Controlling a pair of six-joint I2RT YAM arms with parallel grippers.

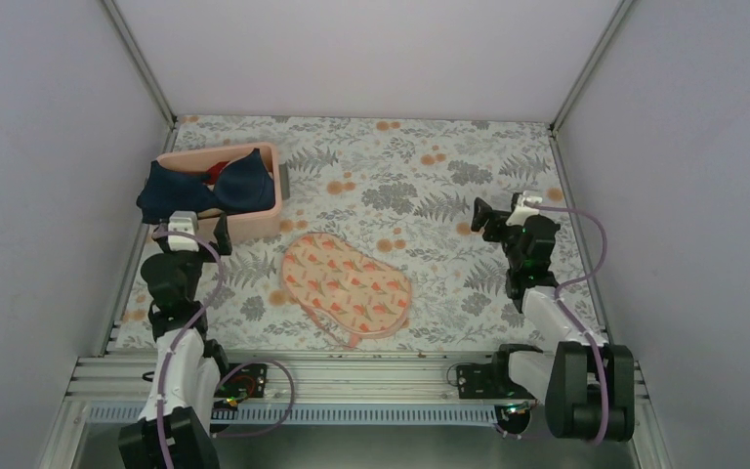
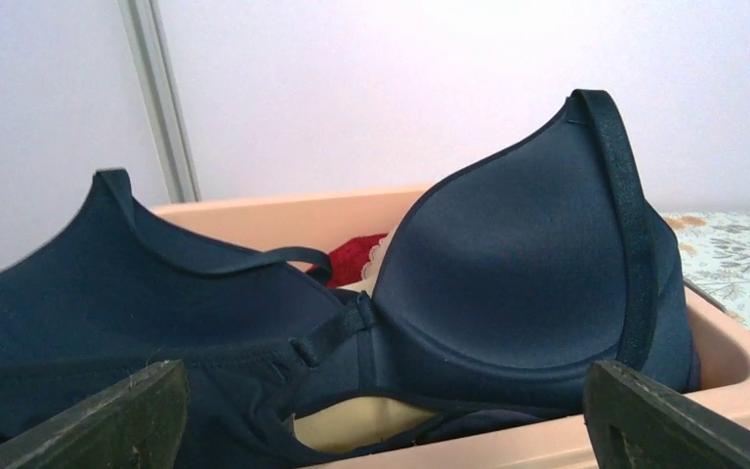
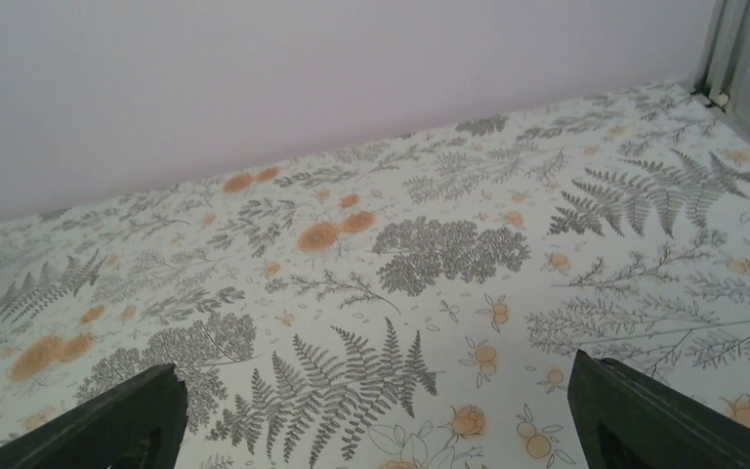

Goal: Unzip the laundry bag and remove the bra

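Observation:
The peach-pink mesh laundry bag (image 1: 347, 285) lies flat on the floral table between the arms, with no gripper touching it. The dark navy bra (image 1: 205, 191) lies in and over the pink bin (image 1: 254, 221) at the back left. In the left wrist view the bra (image 2: 508, 264) hangs over the bin's near rim (image 2: 732, 376), one cup standing upright. My left gripper (image 1: 195, 233) is open and empty just in front of the bin, and the left wrist view shows it (image 2: 386, 420) facing the bra. My right gripper (image 1: 481, 220) is open and empty above the table at the right, as the right wrist view (image 3: 376, 420) also shows.
A red garment (image 2: 356, 256) and a pale beige piece (image 2: 352, 415) lie in the bin under the navy bra. Grey walls enclose the table on three sides. Floral tabletop (image 3: 420, 254) spreads in front of the right gripper.

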